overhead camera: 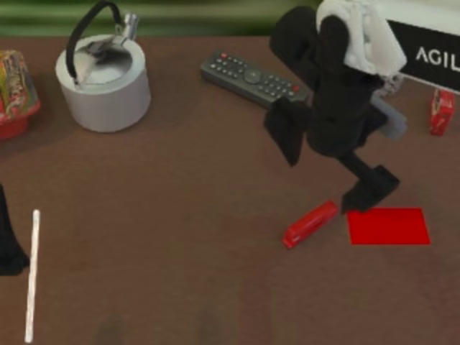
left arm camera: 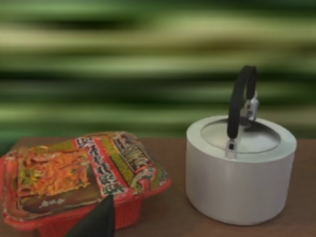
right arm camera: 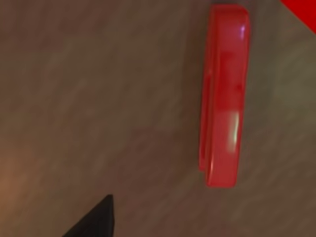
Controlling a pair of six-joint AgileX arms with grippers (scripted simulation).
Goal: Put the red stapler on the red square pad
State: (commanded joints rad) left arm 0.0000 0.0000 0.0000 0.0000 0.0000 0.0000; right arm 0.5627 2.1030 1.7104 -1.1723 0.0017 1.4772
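Note:
The red stapler [overhead camera: 310, 223] lies flat and slanted on the brown table, just left of the red square pad [overhead camera: 388, 226], and does not touch it. My right gripper [overhead camera: 370, 192] hangs above the gap between them, close to the stapler's far end, open and holding nothing. In the right wrist view the stapler [right arm camera: 224, 96] lies whole on the table, one dark fingertip [right arm camera: 98, 217] shows well off to its side, and a corner of the pad [right arm camera: 303, 11] shows. My left gripper [overhead camera: 8, 251] is parked at the table's left edge.
A dark remote [overhead camera: 253, 77] lies at the back centre, partly under the right arm. A grey pot with a black handle [overhead camera: 104, 83] and a red noodle pack [overhead camera: 14, 90] stand back left. A small red-and-white box [overhead camera: 441, 111] is back right. A white rod [overhead camera: 31, 277] lies front left.

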